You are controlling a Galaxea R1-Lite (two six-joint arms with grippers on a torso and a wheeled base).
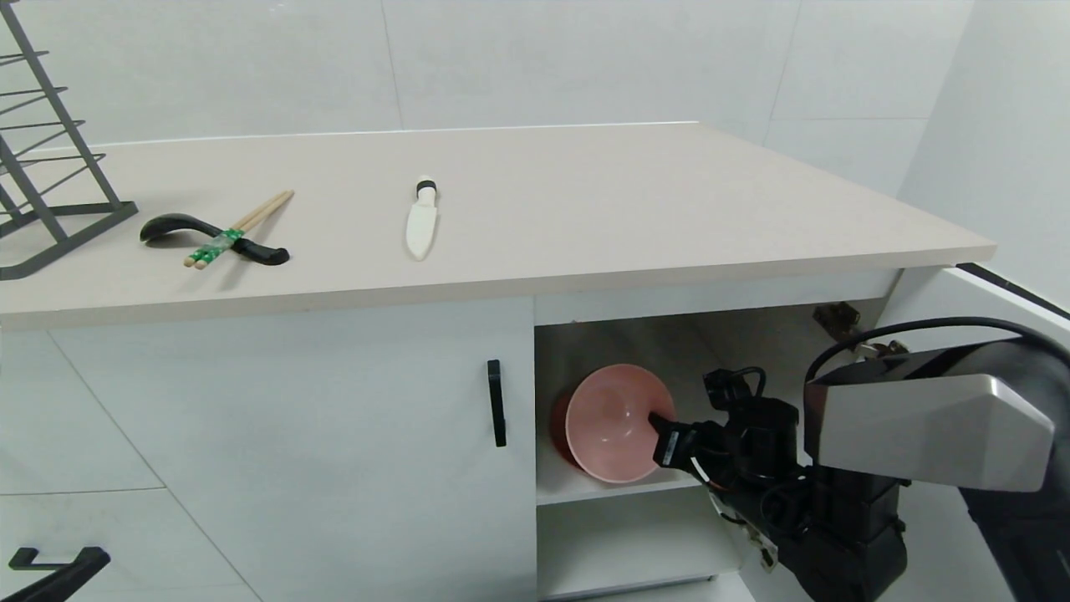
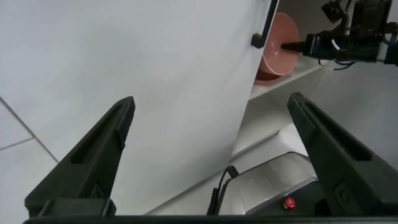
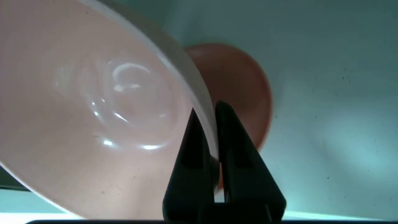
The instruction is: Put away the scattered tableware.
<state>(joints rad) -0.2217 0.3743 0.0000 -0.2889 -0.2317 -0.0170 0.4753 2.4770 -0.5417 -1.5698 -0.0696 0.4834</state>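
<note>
Inside the open cabinet, a pink bowl (image 1: pixel 614 422) (image 2: pixel 277 43) (image 3: pixel 112 106) is tilted on its side over the upper shelf. My right gripper (image 1: pixel 662 435) (image 3: pixel 212 149) (image 2: pixel 293 45) is shut on its rim. A darker red plate lies just behind it. On the countertop (image 1: pixel 585 192) lie a black spoon (image 1: pixel 180 227), a pair of chopsticks (image 1: pixel 238 227) resting across its handle, and a white sheathed knife (image 1: pixel 422 221). My left gripper (image 2: pixel 211 102) hangs open and holds nothing, low in front of the shut cabinet door.
A grey wire dish rack (image 1: pixel 50 150) stands at the counter's far left. The left cabinet door (image 1: pixel 292 435) is shut, with a black handle (image 1: pixel 496 403). The right door (image 1: pixel 945 293) is swung open. Below the upper shelf (image 1: pixel 619 485) is a bare lower compartment.
</note>
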